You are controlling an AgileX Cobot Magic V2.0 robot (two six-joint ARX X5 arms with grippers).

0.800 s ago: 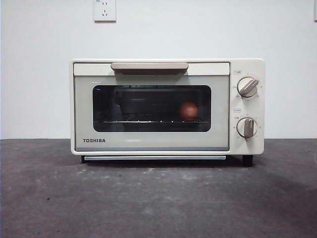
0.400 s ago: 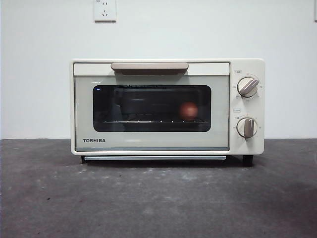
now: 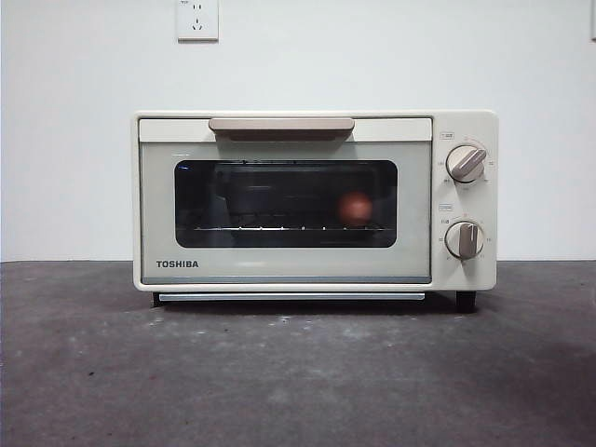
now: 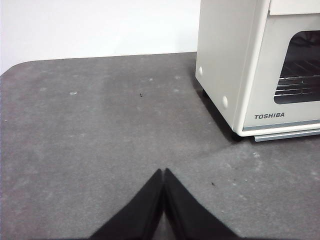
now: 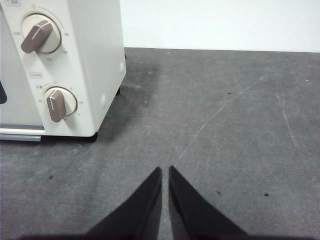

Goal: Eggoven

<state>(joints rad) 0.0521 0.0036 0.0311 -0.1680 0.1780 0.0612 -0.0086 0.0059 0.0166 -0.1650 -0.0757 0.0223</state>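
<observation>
eggoven status: small smooth orange-brown egg (image 3: pixel 355 208) sat on the wire rack inside the cream boxy toshiba toaster oven (image 3: pixel 314 200), right of centre behind the dark glass window (image 3: pixel 285 203). door was shut, beige handle (image 3: pixel 281 126) up top. compared with the frames half a second and a second before, nothing moved: egg, door and both knobs (image 3: pixel 466 162) read the same. left gripper (image 4: pixel 163 172) hung over bare grey table (image 3: pixel 279 382) off the oven's left side, jaws pressed together, empty. right gripper (image 5: pixel 165 170) sat off the oven's right side near the knobs, jaws nearly touching, only a sliver between, empty. my read: egg loaded, door closed, both arms parked clear, so the task looked finished or down to a knob turn.
</observation>
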